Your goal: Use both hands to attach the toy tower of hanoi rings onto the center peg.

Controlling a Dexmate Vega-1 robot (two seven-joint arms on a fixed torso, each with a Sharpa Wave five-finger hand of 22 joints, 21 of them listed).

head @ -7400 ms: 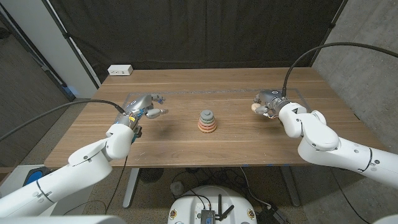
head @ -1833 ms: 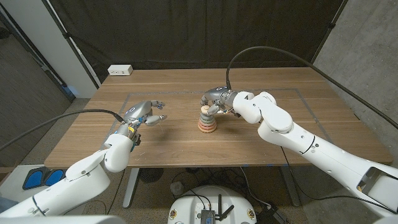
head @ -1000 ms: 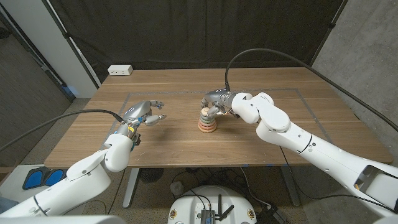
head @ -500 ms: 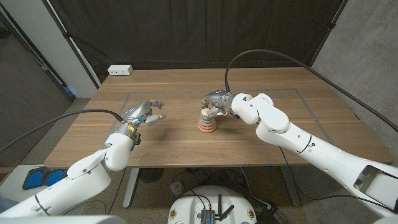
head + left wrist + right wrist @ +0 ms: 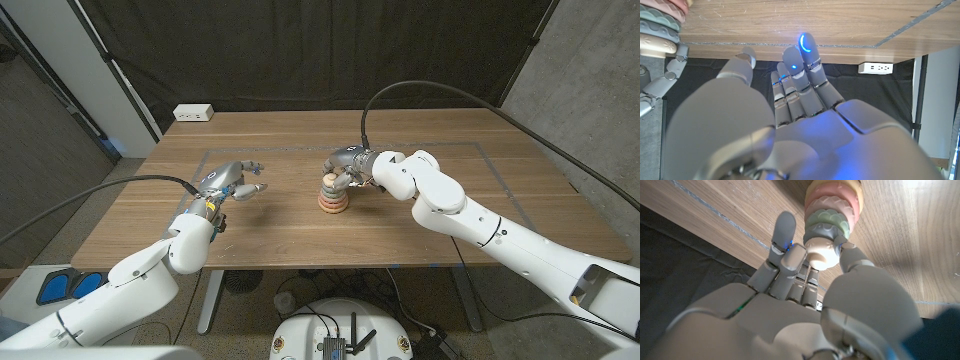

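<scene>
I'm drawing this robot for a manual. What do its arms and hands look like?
Both arms have glossy white, rounded shells, and a black cable arcs to each wrist. The left hand and right hand are metallic grey with segmented fingers. In the left wrist view, blue lights glow on the left hand's fingertips.

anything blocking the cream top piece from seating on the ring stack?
Nothing visible. The right hand pinches the cream top piece directly over the ring stack, already at the top of the grey-blue ring. The table around the stack is bare, and the left hand hovers well to the side, apart from it.
</scene>
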